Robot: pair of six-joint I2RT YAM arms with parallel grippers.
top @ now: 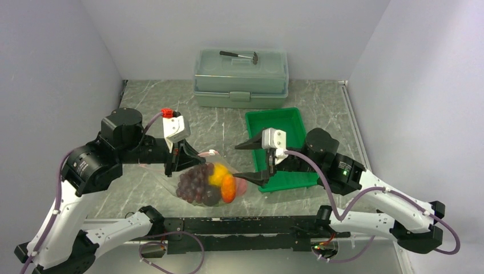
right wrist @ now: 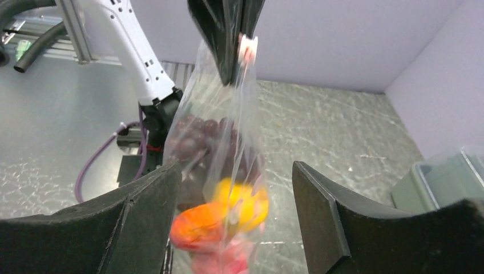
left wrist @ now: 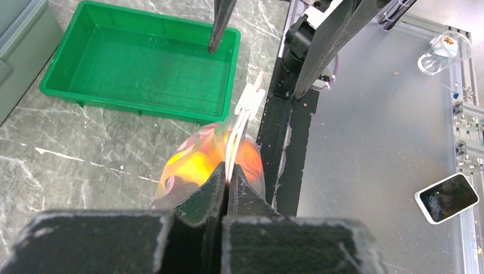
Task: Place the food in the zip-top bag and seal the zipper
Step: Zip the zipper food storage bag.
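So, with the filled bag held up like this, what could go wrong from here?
1. The bag seems to be held only by the left gripper, which pinches its thin top edge. The weight of the food could pull that edge free.
2. The right gripper is open, and the right wrist view shows the bag's filled body between its fingers. Closing there would likely squeeze the food rather than catch the white slider.

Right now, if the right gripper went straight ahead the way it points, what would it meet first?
The zip-top bag, pinched at its top by the left gripper, hangs straight ahead of the open right gripper. How near it is remains unclear.
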